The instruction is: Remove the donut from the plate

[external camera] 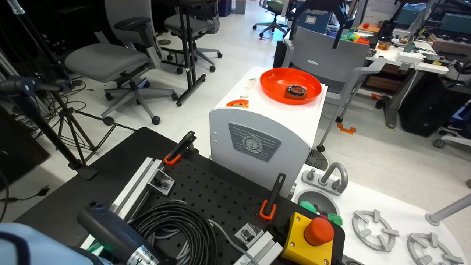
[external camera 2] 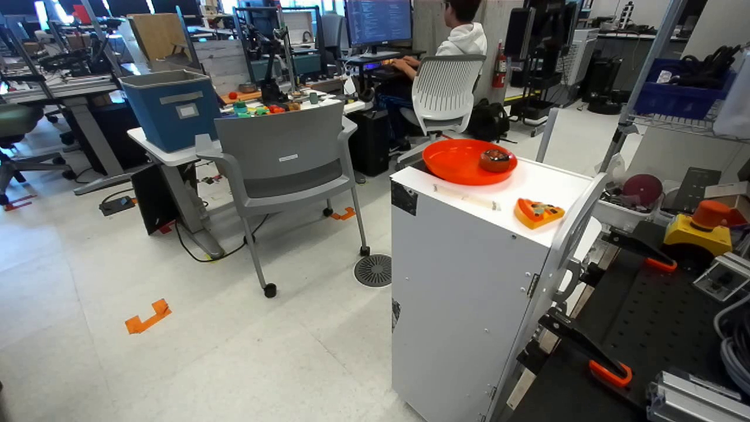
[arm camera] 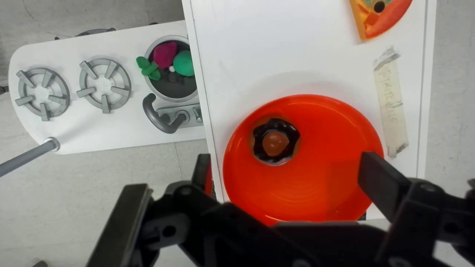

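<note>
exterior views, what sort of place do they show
Probably a robotics lab, judging by the red emergency-stop button next to a black perforated board, the toy kitchen set against that, and a person seated at a monitor.

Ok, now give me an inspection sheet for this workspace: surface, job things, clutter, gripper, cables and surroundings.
Surface: white top, a strip of tape stuck on it.
Job things: donut lies off-center in the plate, not yet removed.
Clutter: pizza slice on the white top; toys in the sink.
Gripper: gripper open, holding nothing, above the plate.
Cables: coil on the black board; a cord on the floor by the chair.
Surroundings: seated person at a monitor in the background; stop button beside the black board.
</note>
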{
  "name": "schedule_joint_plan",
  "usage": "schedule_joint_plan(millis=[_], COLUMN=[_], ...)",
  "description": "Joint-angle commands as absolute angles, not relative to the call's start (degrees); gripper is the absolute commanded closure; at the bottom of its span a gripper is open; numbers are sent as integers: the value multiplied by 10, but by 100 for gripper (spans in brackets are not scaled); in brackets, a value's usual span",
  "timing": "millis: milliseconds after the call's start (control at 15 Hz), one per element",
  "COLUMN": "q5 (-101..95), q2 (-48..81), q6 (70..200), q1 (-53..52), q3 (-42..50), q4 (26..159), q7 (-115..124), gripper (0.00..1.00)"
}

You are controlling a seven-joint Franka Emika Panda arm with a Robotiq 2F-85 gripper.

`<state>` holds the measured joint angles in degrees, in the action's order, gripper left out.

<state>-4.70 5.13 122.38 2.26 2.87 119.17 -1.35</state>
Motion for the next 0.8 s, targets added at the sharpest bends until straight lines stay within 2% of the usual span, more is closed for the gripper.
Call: schedule_joint_plan(millis=[0,733], q5=[-62,-47], q2=[76,90], q6=[1199,1218], q1=[19,20], q3=[26,23], q4=[1163,1159], q7=[2,-2], gripper=[0,0])
